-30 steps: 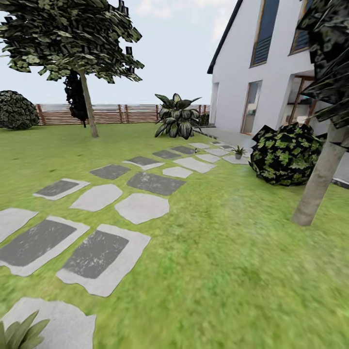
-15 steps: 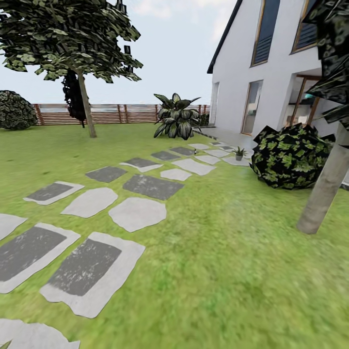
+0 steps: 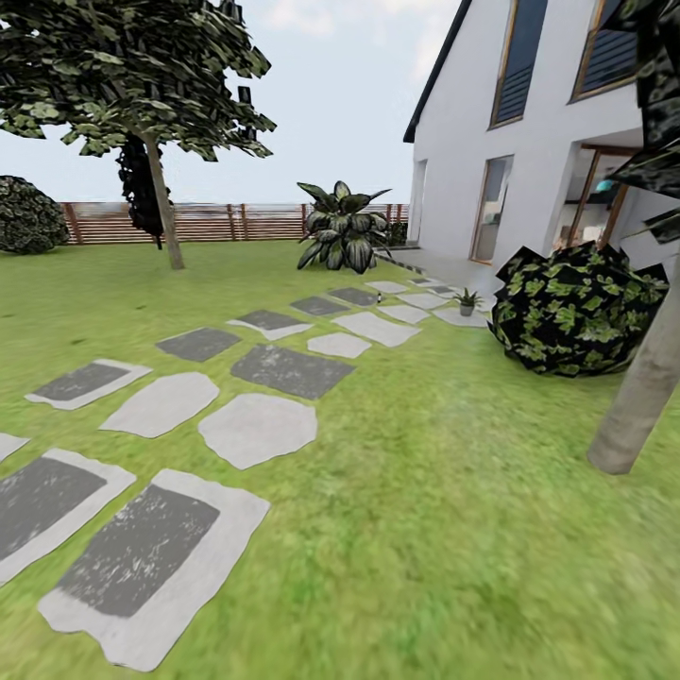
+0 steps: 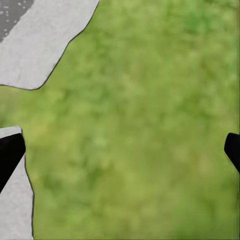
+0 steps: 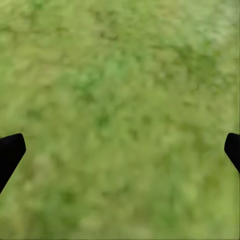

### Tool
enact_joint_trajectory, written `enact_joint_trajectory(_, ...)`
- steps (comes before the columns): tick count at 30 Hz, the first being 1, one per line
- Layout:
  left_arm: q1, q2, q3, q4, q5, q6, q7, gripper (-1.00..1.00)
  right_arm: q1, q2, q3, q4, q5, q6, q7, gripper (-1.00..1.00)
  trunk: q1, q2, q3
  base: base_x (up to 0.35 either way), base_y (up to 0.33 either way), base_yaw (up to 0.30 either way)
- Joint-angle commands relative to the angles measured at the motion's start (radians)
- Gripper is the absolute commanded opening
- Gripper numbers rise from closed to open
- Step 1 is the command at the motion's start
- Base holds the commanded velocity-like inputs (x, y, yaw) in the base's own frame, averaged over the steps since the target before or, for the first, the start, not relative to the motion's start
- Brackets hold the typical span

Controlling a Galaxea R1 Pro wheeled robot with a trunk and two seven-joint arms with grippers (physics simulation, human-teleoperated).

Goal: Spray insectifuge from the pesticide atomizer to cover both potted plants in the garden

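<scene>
Green lawn (image 3: pixel 453 529) across the head view, crossed by a path of grey stones (image 3: pixel 257 428) running from the near left corner toward the house (image 3: pixel 529 123). Nearest stones large, with dark rough centres and pale rims; farther ones smaller, closing up near the house. One small potted plant (image 3: pixel 466 301) at the far end of the path, on a pale stone beside the paving in front of the house: pointed green leaves in a little grey pot. Too small to tell any speckling. Just right of it, a round dark bush (image 3: pixel 574 310) with light green leaves. Nearer still on the right, a pale slanting trunk (image 3: pixel 642 397) rising out of the grass, dark foliage overhead. Beyond the path's end, a big broad-leaved plant (image 3: pixel 346 227) before a brown slatted fence (image 3: pixel 217 222) along the lawn's far edge. At the left, a tree (image 3: pixel 142 85) with a thin trunk, and a rounded shrub (image 3: pixel 28 215) at the fence. Pale sky above.

Left gripper (image 4: pixel 120 150) spread wide over grass, dark fingertips (image 4: pixel 9 155) at opposite edges of the left wrist view, nothing between them; two pale stone edges (image 4: pixel 45 42) beneath it on one side. Right gripper (image 5: pixel 120 150) likewise spread wide and holding nothing, above plain blurred grass (image 5: pixel 120 100).
</scene>
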Motion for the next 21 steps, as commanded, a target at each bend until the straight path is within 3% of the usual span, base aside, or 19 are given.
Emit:
enact_joint_trajectory(1,-0.001,0.000,0.001,0.001,0.001,-0.003,0.000,1.00,-0.001,0.000,-0.001,0.001,0.000,-0.003,0.000,1.00,0.000,0.000,-0.001,0.333,-0.106,0.000)
enact_joint_trajectory(21,-0.001,0.000,0.002,0.002,0.002,-0.003,0.000,1.00,-0.001,0.000,0.000,0.001,0.000,-0.003,0.000,1.00,0.000,0.000,-0.001,0.333,-0.105,0.000)
